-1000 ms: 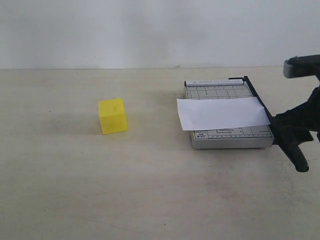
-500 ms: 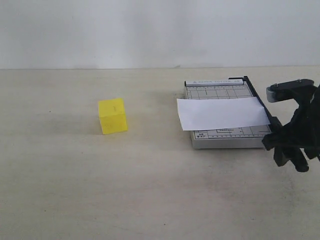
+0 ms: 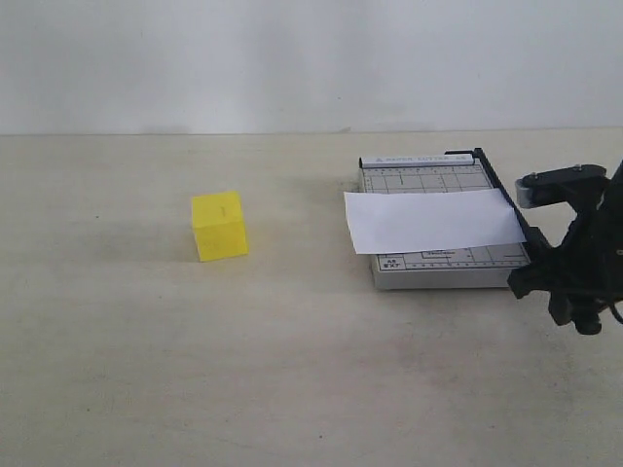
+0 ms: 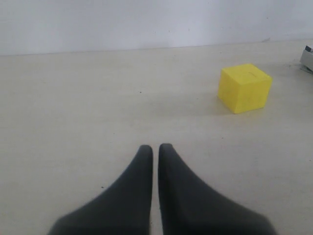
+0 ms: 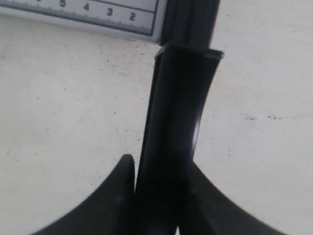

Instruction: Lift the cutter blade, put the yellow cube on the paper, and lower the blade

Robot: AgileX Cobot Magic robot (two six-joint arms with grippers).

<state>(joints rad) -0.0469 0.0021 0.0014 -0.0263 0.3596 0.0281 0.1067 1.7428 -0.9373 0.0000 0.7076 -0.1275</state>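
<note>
The yellow cube [image 3: 219, 226] sits on the table left of centre, and the left wrist view shows the yellow cube [image 4: 243, 88] well ahead of my left gripper [image 4: 155, 147], which is shut on nothing. The grey trimmer [image 3: 428, 178] lies at the right with the white paper [image 3: 433, 221] across it. The cutter blade [image 3: 496, 185] lies flat along the trimmer's right edge. My right gripper [image 3: 572, 292] is at the trimmer's near right corner. Its fingers press both sides of the blade's thick black handle [image 5: 178, 107], so the right gripper [image 5: 160, 164] is shut on it.
A pale wall runs behind the table. The trimmer's ruled front edge [image 5: 73, 14] shows in the right wrist view. A corner of the trimmer [image 4: 307, 56] peeks in at the edge of the left wrist view.
My right arm has come in from the right edge and settled lower onto the blade handle. Cube, paper and trimmer have not moved.
</note>
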